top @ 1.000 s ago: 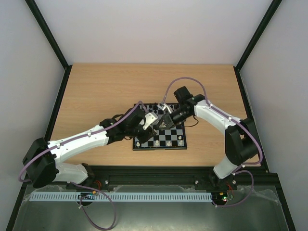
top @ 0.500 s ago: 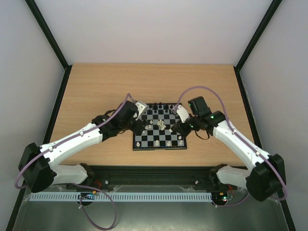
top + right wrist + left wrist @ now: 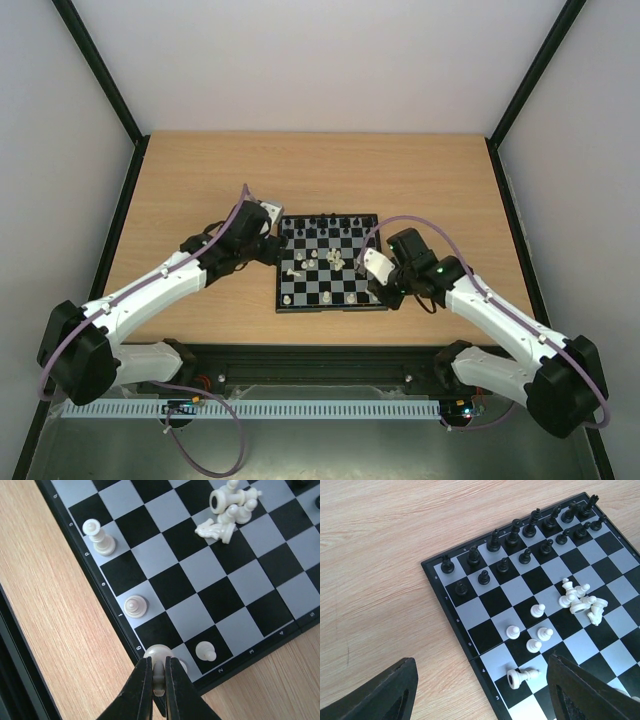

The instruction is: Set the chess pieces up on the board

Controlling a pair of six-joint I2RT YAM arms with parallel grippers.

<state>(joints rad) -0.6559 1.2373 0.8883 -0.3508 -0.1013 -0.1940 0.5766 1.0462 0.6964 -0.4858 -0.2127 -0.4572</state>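
The board [image 3: 330, 306] lies mid-table. Black chess pieces [image 3: 514, 532] stand in its two far rows. White ones lie in a heap [image 3: 581, 601] near the middle, several white pawns [image 3: 536, 629] stand, and one white piece [image 3: 521, 676] lies toppled by the left edge. My left gripper [image 3: 480, 702] is open and empty, low over the board's left edge [image 3: 279, 250]. My right gripper [image 3: 158, 682] is shut on a white piece [image 3: 159, 654], held over the board's near right corner [image 3: 378, 283].
Three white pieces [image 3: 101, 539] [image 3: 135, 606] [image 3: 205, 651] stand along the board's near edge by my right gripper. Bare wooden table [image 3: 200, 180] surrounds the board. A black frame rail [image 3: 320, 352] runs along the near table edge.
Both arms have pulled back from the board's middle. The left moved to the left edge. The right swung down to the near right corner with a white piece in its fingers.
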